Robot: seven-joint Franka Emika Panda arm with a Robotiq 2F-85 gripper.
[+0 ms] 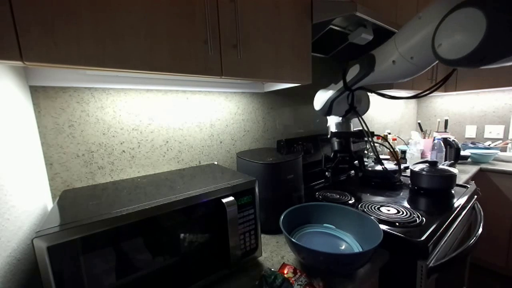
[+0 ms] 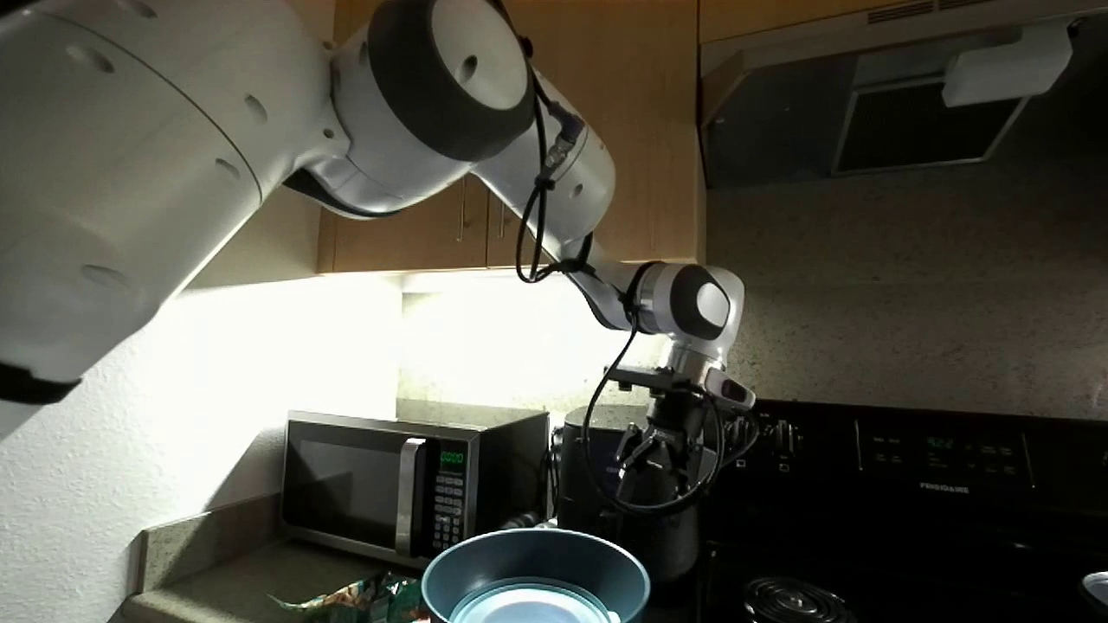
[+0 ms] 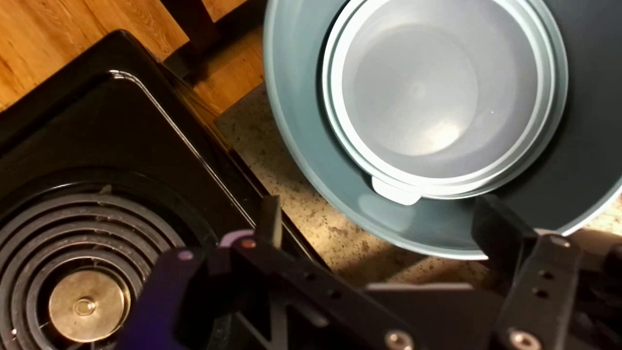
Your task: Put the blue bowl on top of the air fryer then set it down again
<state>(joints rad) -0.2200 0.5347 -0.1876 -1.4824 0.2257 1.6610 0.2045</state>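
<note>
The blue bowl (image 1: 314,256) stands upright on the counter, in front of the air fryer (image 1: 276,188) and beside the stove. A lighter blue round container with a pale tab lies inside it. The bowl also shows in an exterior view (image 2: 467,562) and in the wrist view (image 3: 299,121). The air fryer, black with a bare flat top, also shows in an exterior view (image 2: 580,484). My gripper (image 1: 344,174) is open and empty, higher than the bowl and near the air fryer. In the wrist view, one fingertip of the gripper (image 3: 381,218) overlaps the bowl's rim; contact is not visible.
A microwave (image 1: 152,224) stands left of the air fryer. The black stove (image 1: 400,236) with coil burners and a lidded dark pot (image 1: 434,178) is on the right. A snack bag (image 1: 294,275) lies before the bowl. Cabinets (image 1: 120,36) and a range hood (image 2: 866,112) hang overhead.
</note>
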